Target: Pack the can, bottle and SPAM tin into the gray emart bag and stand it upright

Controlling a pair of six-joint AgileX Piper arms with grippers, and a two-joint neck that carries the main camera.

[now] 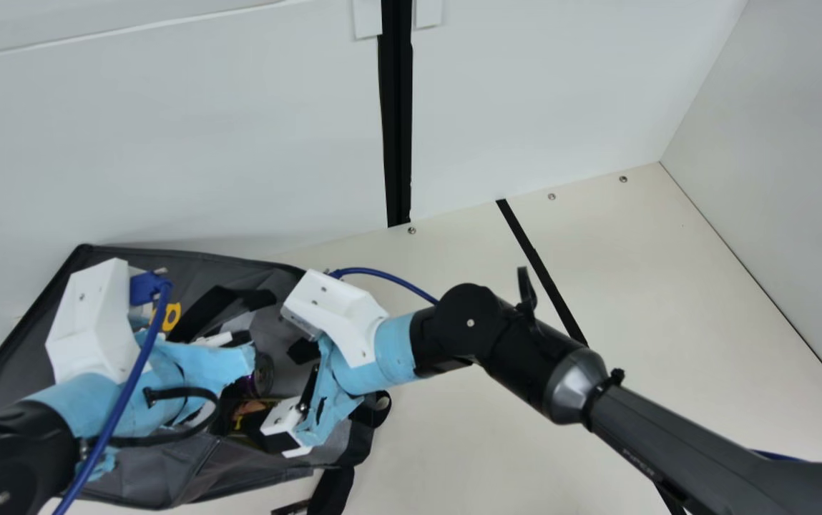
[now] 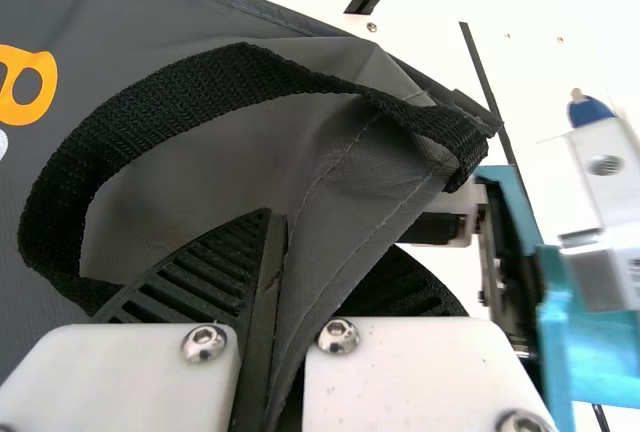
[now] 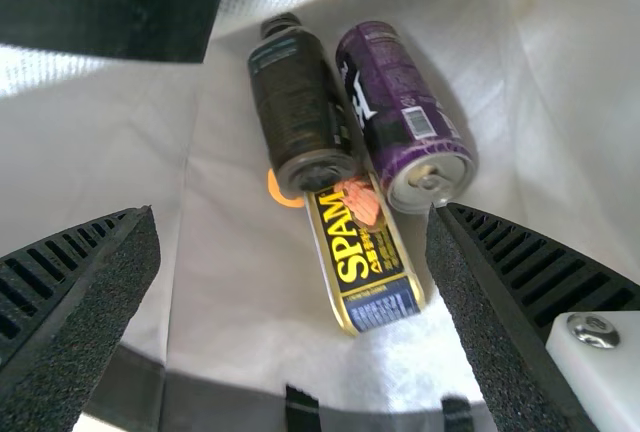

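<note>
Packing appears complete, the can, bottle and SPAM tin lying inside the gray emart bag, whereas standing it upright appears outstanding, with the left gripper clenched on bag fabric and the right gripper released, empty.
</note>
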